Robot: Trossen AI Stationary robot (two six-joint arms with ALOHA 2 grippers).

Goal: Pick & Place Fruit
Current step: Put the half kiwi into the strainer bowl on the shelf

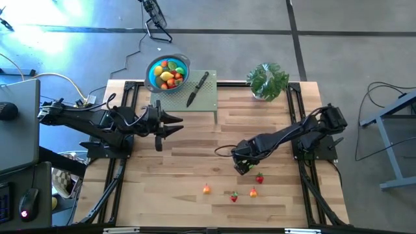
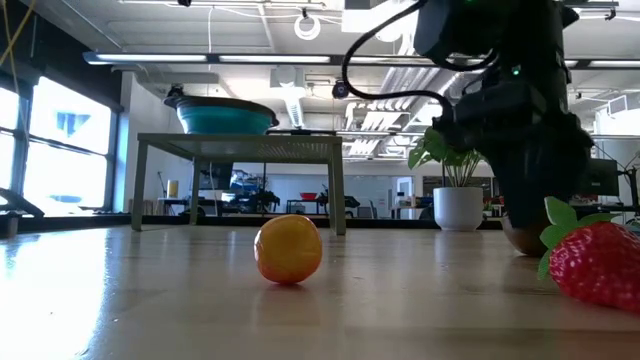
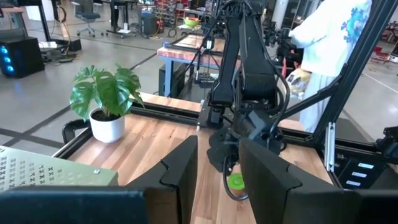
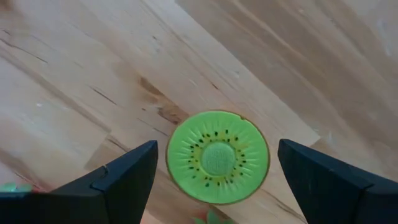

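Right pincer (image 1: 243, 166) down low over tabletop (image 1: 195, 143), right of centre, fingers spread wide w/ a halved kiwi (image 4: 217, 157) lying flat, cut face up, between them; not touching either finger in right wrist view. Kiwi also visible as a green spot (image 3: 236, 182) under that pincer from the left wrist view.

Left pincer (image 1: 175, 123) hovering at left-centre, just near of the green stand (image 1: 188, 101), pointing right. Fingers (image 3: 180, 171) part-way apart, nothing between them.

Loose fruit on near part of tabletop: strawberry (image 1: 259, 178) just beside right pincer, near side; orange piece (image 1: 207, 189) further left; another strawberry (image 1: 234, 196) and an orange-red piece (image 1: 253, 192) betw. them, nearer edge. Low view: orange (image 2: 288, 250) mid-picture, strawberry (image 2: 596, 262) at right, close to lens.

Blue bowl (image 1: 168, 73) on far-left end of stand, already holding mixed fruit, yellow, red, orange, green. Black-handled knife (image 1: 197, 89) beside bowl on stand, to its right. Potted plant (image 1: 267, 80) at far right. Person in white top (image 3: 329, 37) beyond tabletop, seen from the left wrist view.
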